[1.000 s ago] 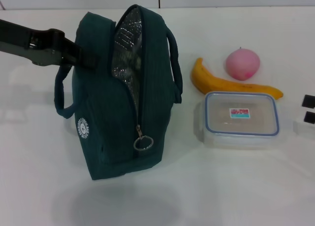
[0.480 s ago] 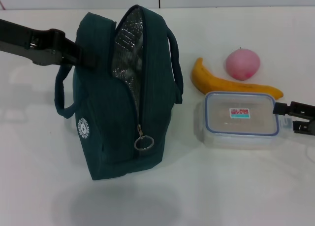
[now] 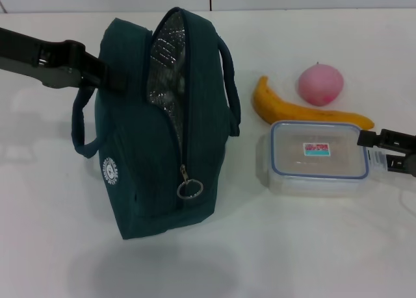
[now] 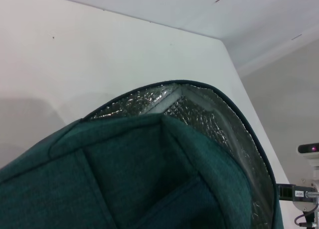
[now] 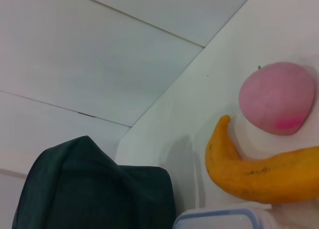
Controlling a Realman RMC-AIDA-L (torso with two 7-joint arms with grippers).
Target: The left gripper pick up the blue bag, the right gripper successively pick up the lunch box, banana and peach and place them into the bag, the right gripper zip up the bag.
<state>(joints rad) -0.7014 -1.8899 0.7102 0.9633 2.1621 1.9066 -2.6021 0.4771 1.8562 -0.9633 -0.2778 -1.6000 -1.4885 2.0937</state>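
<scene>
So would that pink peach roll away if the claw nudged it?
Probably. The peach looks round and sits free on the table, apparently just clear of the banana, so a push could roll it. The banana might block it on that side. Its smooth skin may slip between fingers.

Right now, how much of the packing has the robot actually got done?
Only the first step. The left gripper holds the dark green bag upright, unzipped, its foil lining showing. The right gripper is at the lunch box, fingers open at its right end, not lifted yet. The banana and peach wait on the table. All three items and the zipping remain.
</scene>
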